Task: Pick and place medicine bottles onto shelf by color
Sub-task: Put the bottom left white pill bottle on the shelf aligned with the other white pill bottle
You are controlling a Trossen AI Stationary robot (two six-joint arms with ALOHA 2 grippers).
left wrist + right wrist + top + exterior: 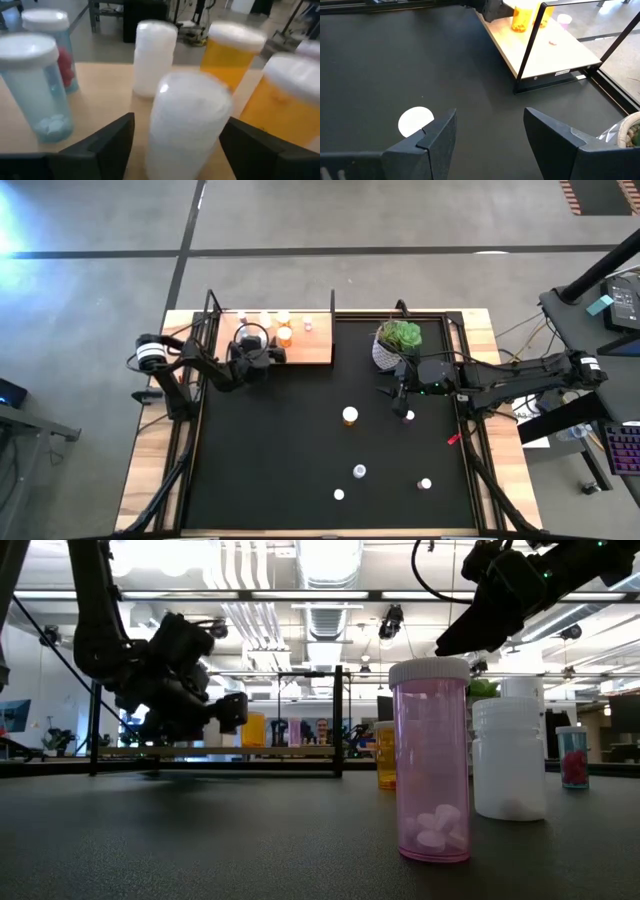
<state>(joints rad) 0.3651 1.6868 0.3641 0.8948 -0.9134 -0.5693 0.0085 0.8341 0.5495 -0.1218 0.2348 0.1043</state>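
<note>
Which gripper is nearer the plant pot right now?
Right. The right gripper hangs just in front of the plant pot, over the mat. The left gripper is across the table at the shelf, with a white bottle between its fingers.

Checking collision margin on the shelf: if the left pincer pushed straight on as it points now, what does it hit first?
The white bottle standing between the left pincer's open fingers, on the shelf. Behind it stand another white bottle and an orange one; depth between them is unclear.
</note>
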